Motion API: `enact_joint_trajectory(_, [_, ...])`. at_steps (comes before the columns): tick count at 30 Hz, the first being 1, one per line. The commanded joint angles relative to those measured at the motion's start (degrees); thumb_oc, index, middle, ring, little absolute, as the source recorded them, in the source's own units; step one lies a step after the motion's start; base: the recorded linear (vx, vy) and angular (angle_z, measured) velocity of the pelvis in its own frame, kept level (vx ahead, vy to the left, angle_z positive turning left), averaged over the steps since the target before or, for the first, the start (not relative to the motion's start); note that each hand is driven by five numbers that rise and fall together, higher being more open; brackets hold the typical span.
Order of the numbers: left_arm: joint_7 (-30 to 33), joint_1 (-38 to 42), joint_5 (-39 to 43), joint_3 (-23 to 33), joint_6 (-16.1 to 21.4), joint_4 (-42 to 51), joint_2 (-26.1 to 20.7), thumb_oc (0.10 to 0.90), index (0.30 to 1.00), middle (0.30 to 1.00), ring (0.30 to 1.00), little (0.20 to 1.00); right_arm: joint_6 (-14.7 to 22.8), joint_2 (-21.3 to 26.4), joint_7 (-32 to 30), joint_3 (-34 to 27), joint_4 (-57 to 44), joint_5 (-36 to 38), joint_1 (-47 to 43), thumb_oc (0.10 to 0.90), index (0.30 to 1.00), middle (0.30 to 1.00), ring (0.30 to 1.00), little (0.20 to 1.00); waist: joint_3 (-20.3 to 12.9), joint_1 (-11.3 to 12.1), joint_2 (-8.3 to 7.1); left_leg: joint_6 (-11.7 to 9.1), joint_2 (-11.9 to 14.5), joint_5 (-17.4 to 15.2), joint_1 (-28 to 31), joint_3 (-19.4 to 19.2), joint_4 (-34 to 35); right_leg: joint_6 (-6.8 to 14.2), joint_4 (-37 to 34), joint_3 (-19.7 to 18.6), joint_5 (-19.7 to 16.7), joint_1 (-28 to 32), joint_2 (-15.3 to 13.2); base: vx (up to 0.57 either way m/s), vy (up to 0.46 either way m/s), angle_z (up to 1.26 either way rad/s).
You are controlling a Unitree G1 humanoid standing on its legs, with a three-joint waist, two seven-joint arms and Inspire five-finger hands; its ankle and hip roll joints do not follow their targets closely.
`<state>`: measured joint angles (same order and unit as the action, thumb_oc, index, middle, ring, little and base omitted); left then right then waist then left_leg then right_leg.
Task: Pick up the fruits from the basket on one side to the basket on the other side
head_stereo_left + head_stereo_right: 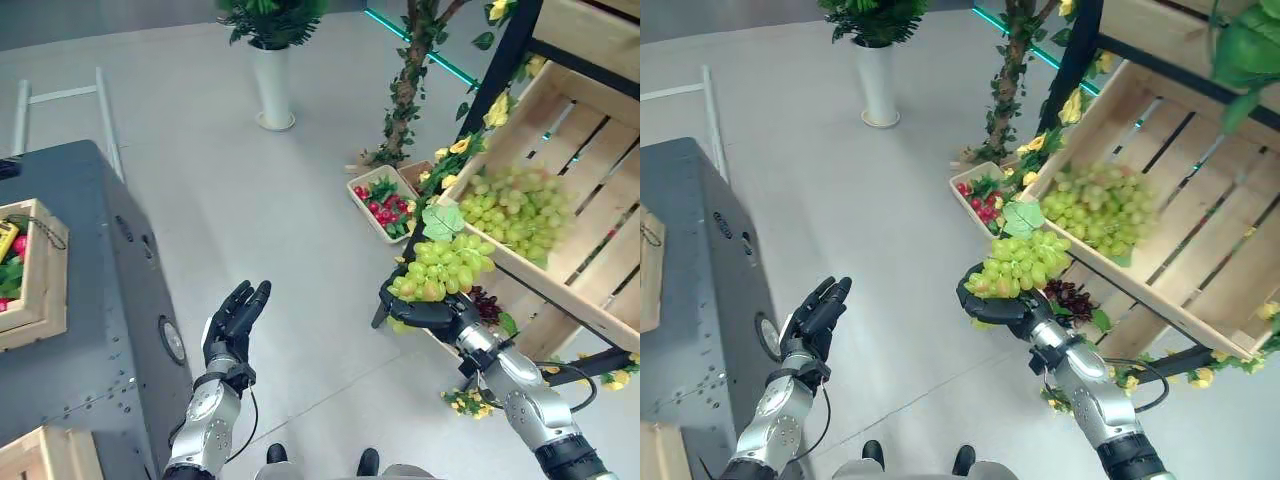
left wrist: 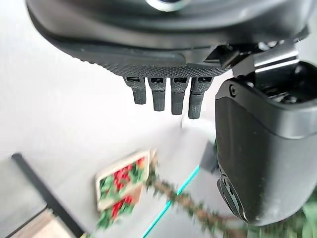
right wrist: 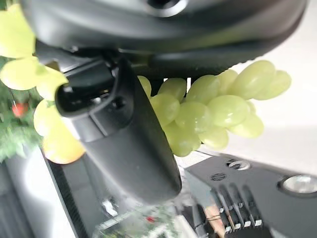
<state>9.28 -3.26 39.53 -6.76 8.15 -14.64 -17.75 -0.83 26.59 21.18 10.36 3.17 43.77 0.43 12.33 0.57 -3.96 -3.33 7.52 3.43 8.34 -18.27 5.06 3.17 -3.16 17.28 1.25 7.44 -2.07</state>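
A bunch of green grapes (image 1: pixel 445 268) (image 3: pixel 208 111) with a green leaf rests in my right hand (image 1: pixel 425 313), whose fingers and thumb (image 3: pixel 129 144) curl round its underside. The hand holds it just in front of the big slanted wooden crate (image 1: pixel 590 150) on the right, where more green grapes (image 1: pixel 515 205) lie. A wooden basket (image 1: pixel 48 275) with mixed fruit sits on the grey table (image 1: pixel 90 300) at the left. My left hand (image 1: pixel 235 325) is raised beside that table, its fingers (image 2: pixel 168 94) straight and holding nothing.
A small crate of red fruit (image 1: pixel 383 203) lies on the floor below the big crate, with dark grapes (image 1: pixel 487 303) on a lower shelf. A vine-wrapped post (image 1: pixel 405 90) and a white vase with a plant (image 1: pixel 272 85) stand farther back. Another wooden box (image 1: pixel 40 455) is at the lower left.
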Motion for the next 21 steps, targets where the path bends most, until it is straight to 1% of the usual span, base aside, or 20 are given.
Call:
enact_joint_trajectory(1, [-1.5,6.9,-2.7,1.1,6.6,3.5,-2.8,0.800,0.900,0.900,0.900,0.900,6.0,-0.8,6.7,-2.9,-7.8,5.6,-5.3,0.400,0.300,0.300,0.300,0.300,-5.4,-0.4,1.03,2.9,-4.6,-6.9,-0.8,-0.7,-1.3,2.5,0.5,1.5,1.8,3.2,-4.8,0.00,-0.086,-0.04])
enact_joint_trajectory(2, [-1.6,7.3,-2.9,1.1,6.6,3.4,-2.9,0.800,0.900,0.900,0.900,0.900,6.1,-0.7,6.8,-2.9,-7.9,5.5,-5.3,0.400,0.300,0.300,0.300,0.300,-5.5,-0.6,1.09,2.9,-4.6,-6.9,-0.6,-0.7,-1.1,2.4,0.7,1.3,2.0,3.1,-4.6,0.01,-0.131,-0.01])
enact_joint_trajectory(4, [-1.6,8.7,-3.2,1.0,5.9,3.9,-2.7,0.800,0.900,0.900,0.900,0.900,4.8,-0.3,7.6,-3.7,-9.9,6.2,-5.6,0.400,0.300,0.300,0.300,0.300,-6.0,-1.7,1.05,2.5,-3.9,-7.1,-0.2,-0.9,-1.6,1.5,1.3,0.2,2.8,2.6,-3.6,0.02,-0.166,0.01])
enact_joint_trajectory(5, [-1.7,8.7,-3.2,0.9,5.9,3.9,-2.7,0.800,0.900,0.900,0.900,0.900,4.6,-0.3,7.8,-3.8,-10.0,6.3,-5.6,0.400,0.300,0.300,0.300,0.300,-6.0,-1.8,1.01,2.4,-3.7,-7.2,-0.3,-1.0,-1.9,1.3,1.4,0.2,2.9,2.5,-3.5,0.01,-0.150,0.01])
enact_joint_trajectory(6, [-2.1,8.6,-3.2,0.9,5.8,4.0,-2.6,0.800,0.900,0.900,0.900,0.900,3.8,0.0,8.6,-4.3,-10.8,7.3,-5.7,0.400,0.300,0.300,0.300,0.300,-6.1,-2.1,0.76,2.2,-3.2,-7.9,-0.5,-1.5,-3.7,0.8,1.7,0.0,3.0,2.3,-3.2,-0.01,-0.167,-0.01])
enact_joint_trajectory(7, [-2.8,7.9,-3.6,1.1,6.0,4.5,-2.4,0.800,0.900,0.900,0.900,0.900,2.6,0.3,9.7,-5.2,-11.8,8.3,-5.8,0.400,0.300,0.300,0.300,0.300,-5.9,-2.3,0.11,2.0,-2.6,-9.6,-1.7,-1.9,-8.5,0.0,1.7,-0.5,2.9,2.1,-3.0,-0.01,-0.188,-0.03])
enact_joint_trajectory(8, [-3.4,7.4,-3.7,1.1,6.2,4.8,-2.4,0.800,0.900,0.900,0.900,0.900,2.5,0.7,10.4,-5.5,-12.1,8.7,-5.9,0.400,0.300,0.300,0.300,0.300,-5.6,-2.2,-0.34,2.0,-2.6,-10.9,-2.7,-1.5,-11.7,-0.4,1.5,-1.1,2.7,2.0,-2.9,-0.02,-0.197,-0.03])
enact_joint_trajectory(9, [-3.7,6.1,-4.1,1.1,7.1,5.8,-2.6,0.800,0.900,0.900,0.900,0.900,2.4,1.7,12.4,-6.2,-12.7,8.9,-6.0,0.400,0.300,0.300,0.300,0.300,-4.8,-1.7,-0.91,1.1,-1.8,-10.3,-6.7,0.9,-21.2,-1.5,1.3,-2.7,2.3,2.2,-2.3,-0.02,-0.130,-0.11])
enact_joint_trajectory(10, [-3.6,5.8,-4.3,1.1,7.3,6.1,-2.6,0.800,0.900,0.900,0.900,0.900,2.3,2.0,12.9,-6.4,-12.8,9.1,-6.0,0.400,0.300,0.300,0.300,0.300,-4.5,-1.6,-0.94,0.8,-1.6,-10.0,-7.7,1.6,-22.9,-1.8,1.2,-3.1,2.2,2.2,-2.1,-0.07,-0.073,-0.30])
enact_joint_trajectory(11, [-3.3,5.1,-5.4,1.2,7.7,7.1,-2.9,0.800,0.900,0.900,0.900,0.900,1.8,3.0,14.3,-6.8,-13.4,10.2,-7.2,0.400,0.300,0.300,0.300,0.300,-3.5,-0.7,-1.13,0.9,-3.0,-7.9,-9.8,5.8,-22.0,-2.1,1.0,-5.1,1.2,1.8,-1.9,-0.09,0.076,-0.60])
enact_joint_trajectory(12, [-2.9,5.3,-4.9,1.0,8.3,7.5,-3.3,0.800,0.900,0.900,0.900,0.900,2.3,3.5,14.0,-5.9,-13.3,10.1,-10.2,0.400,0.300,0.300,0.300,0.300,-2.6,0.4,-0.78,0.2,-4.1,-5.0,-9.8,10.6,-13.7,-1.3,1.1,-7.3,1.1,2.1,-1.7,-0.09,0.099,-0.70])
enact_joint_trajectory(13, [-2.9,5.5,-4.7,1.0,8.2,7.5,-3.4,0.800,0.900,0.900,0.900,0.900,2.4,3.7,14.1,-5.7,-13.0,10.2,-11.0,0.400,0.300,0.300,0.300,0.300,-2.6,0.4,-0.79,0.3,-3.8,-5.0,-9.5,10.7,-12.3,-1.2,0.9,-7.4,1.0,2.0,-1.9,-0.04,0.139,-0.82])
enact_joint_trajectory(14, [-2.5,7.0,-5.5,0.5,8.2,6.5,-3.5,0.800,0.900,0.900,0.900,0.900,2.3,4.4,13.3,-5.2,-12.6,11.1,-13.8,0.400,0.300,0.300,0.300,0.300,-2.6,0.3,-0.74,0.7,-3.6,-5.8,-8.2,9.7,-10.1,-0.8,0.3,-6.9,0.8,2.0,-2.5,-0.01,0.120,-0.84])
enact_joint_trajectory(15, [-1.3,8.4,-5.9,-0.2,8.0,5.7,-3.6,0.800,0.900,0.900,0.900,0.900,2.1,4.9,12.3,-5.2,-12.9,12.4,-15.3,0.400,0.300,0.300,0.300,0.300,-3.0,0.0,-0.59,0.8,-3.1,-5.5,-6.9,8.9,-7.9,-0.5,0.0,-5.8,0.9,2.1,-2.9,0.01,0.125,-0.76])
enact_joint_trajectory(16, [-1.1,8.8,-5.8,-0.4,7.9,5.6,-3.7,0.800,0.900,0.900,0.900,0.900,1.8,4.9,12.2,-5.3,-13.2,12.5,-15.5,0.400,0.300,0.300,0.300,0.300,-3.1,0.0,-0.54,0.8,-3.1,-5.5,-6.5,9.0,-7.3,-0.5,0.0,-5.6,0.9,2.1,-3.0,0.07,0.153,-0.67])
enact_joint_trajectory(17, [-1.0,9.7,-5.0,-0.8,8.1,4.6,-4.0,0.800,0.900,0.900,0.900,0.900,0.8,5.4,12.4,-6.2,-15.3,13.9,-15.6,0.400,0.300,0.300,0.300,0.300,-4.0,-0.4,-0.16,1.0,-3.4,-5.4,-5.0,9.6,-5.0,-0.2,0.4,-4.8,1.2,1.9,-3.2,0.13,0.167,-0.52])
enact_joint_trajectory(18, [-1.6,9.7,-5.0,-0.3,8.8,2.8,-3.9,0.800,0.900,0.900,0.900,0.900,0.0,6.0,13.0,-7.4,-16.7,15.4,-15.2,0.400,0.300,0.300,0.300,0.300,-4.9,-0.9,0.18,0.9,-3.3,-5.2,-3.6,9.1,-2.9,-0.1,0.4,-4.5,1.5,1.9,-3.2,0.13,0.162,-0.56])
enact_joint_trajectory(19, [-1.7,9.7,-4.8,-0.3,8.9,2.3,-3.9,0.800,0.900,0.900,0.900,0.900,-0.2,6.0,13.2,-7.6,-16.8,15.6,-15.2,0.400,0.300,0.300,0.300,0.300,-5.1,-1.0,0.23,0.9,-3.3,-5.1,-3.3,9.0,-2.4,0.0,0.4,-4.5,1.5,1.9,-3.2,0.13,0.129,-0.43])
enact_joint_trajectory(20, [-2.2,9.9,-4.5,0.0,8.7,0.6,-3.7,0.800,0.900,0.900,0.900,0.900,-1.4,6.0,12.7,-8.5,-17.4,17.2,-16.0,0.400,0.300,0.300,0.300,0.300,-5.8,-1.1,0.44,0.9,-3.4,-4.9,-2.0,9.1,-0.6,0.2,0.1,-4.3,1.5,1.9,-3.1,0.07,0.074,-0.21])
enact_joint_trajectory(21, [-2.3,9.9,-4.6,0.0,8.6,0.4,-3.7,0.800,0.900,0.900,0.900,0.900,-1.6,6.1,12.6,-8.6,-17.4,17.6,-16.2,0.400,0.300,0.300,0.300,0.300,-5.9,-1.1,0.48,0.9,-3.4,-4.9,-1.8,9.2,-0.4,0.2,0.1,-4.3,1.6,2.0,-3.1,0.10,0.100,-0.07])
